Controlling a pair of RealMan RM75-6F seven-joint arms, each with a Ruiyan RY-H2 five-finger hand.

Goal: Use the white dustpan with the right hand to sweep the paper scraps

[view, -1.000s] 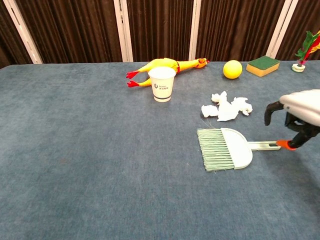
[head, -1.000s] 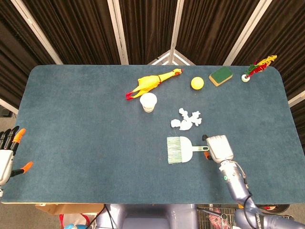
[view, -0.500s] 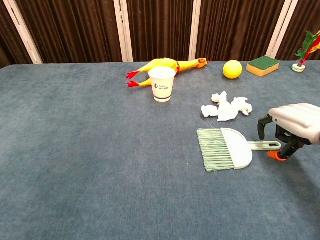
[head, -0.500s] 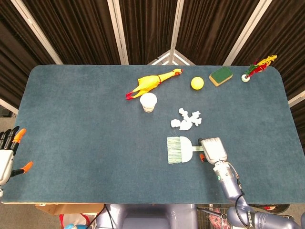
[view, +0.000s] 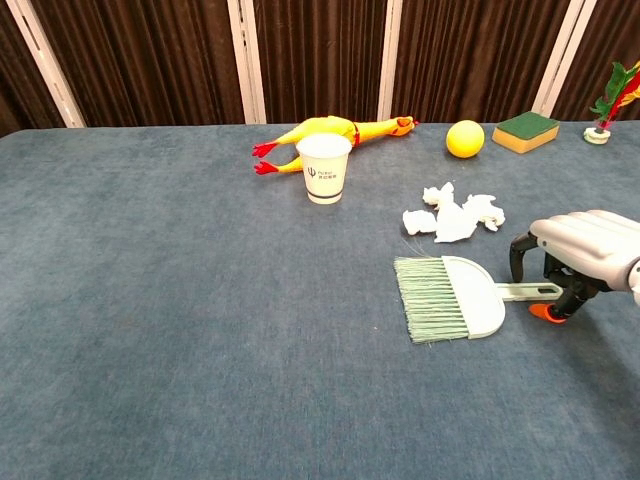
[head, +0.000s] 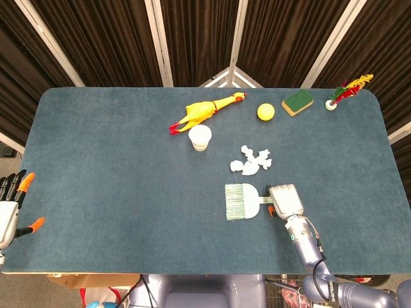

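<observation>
Overhead, the white dustpan [head: 243, 201] lies on the blue surface [head: 115, 167] toward its near edge, right of the middle, its pale green bristle end pointing to the left edge and its handle [head: 269, 199] running to the right. The right robot hand [head: 286, 200] sits over the end of that handle, and from above mostly its pale back shows, with only a dark finger and an orange fingertip peeking out there. The chest view fills that in: the right robot hand [view: 565, 268] arches over the handle [view: 528, 291], dark fingers [view: 517, 259] curled down on the far side and an orange tip touching the surface just beside the handle's end. Whether the fingers are actually clamped on the handle cannot be told from either view.

The paper scraps [head: 252, 161] lie in a loose white clump just beyond the dustpan, apart from it.

The left robot hand [head: 9, 206] appears only in the head view, off the left edge near the near-left corner, cut by the frame, fingers spread and holding nothing.

Toward the far edge lie a rubber chicken [head: 204, 111], a paper cup [head: 200, 137], a yellow ball [head: 266, 112], a green sponge [head: 298, 102] and a feathered toy [head: 347, 90], which the chest view crops at its right border.
</observation>
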